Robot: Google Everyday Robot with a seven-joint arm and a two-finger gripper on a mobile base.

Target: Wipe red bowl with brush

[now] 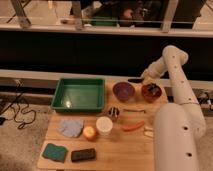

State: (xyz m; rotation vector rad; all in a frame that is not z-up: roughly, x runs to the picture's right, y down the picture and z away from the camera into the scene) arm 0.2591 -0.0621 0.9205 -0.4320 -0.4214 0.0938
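The red bowl (151, 93) sits at the back right of the wooden table, right of the purple bowl (123, 91), and something dark shows inside it. My gripper (145, 78) hangs just above and behind the red bowl's left rim, at the table's back edge. It is shut on the brush (133, 80), a slim black stick that points left from the gripper, level above the gap behind the purple bowl. The brush's dark head is at the red bowl's opening.
A green tray (64, 95) fills the back left. Mid-table are a small can (114, 112), a wiry utensil (134, 110), a carrot (132, 126), a white cup (104, 125), an orange fruit (90, 132) and a grey cloth (71, 127). A green sponge (54, 151) and a black block (83, 154) lie in front. My white arm (175, 135) covers the right side.
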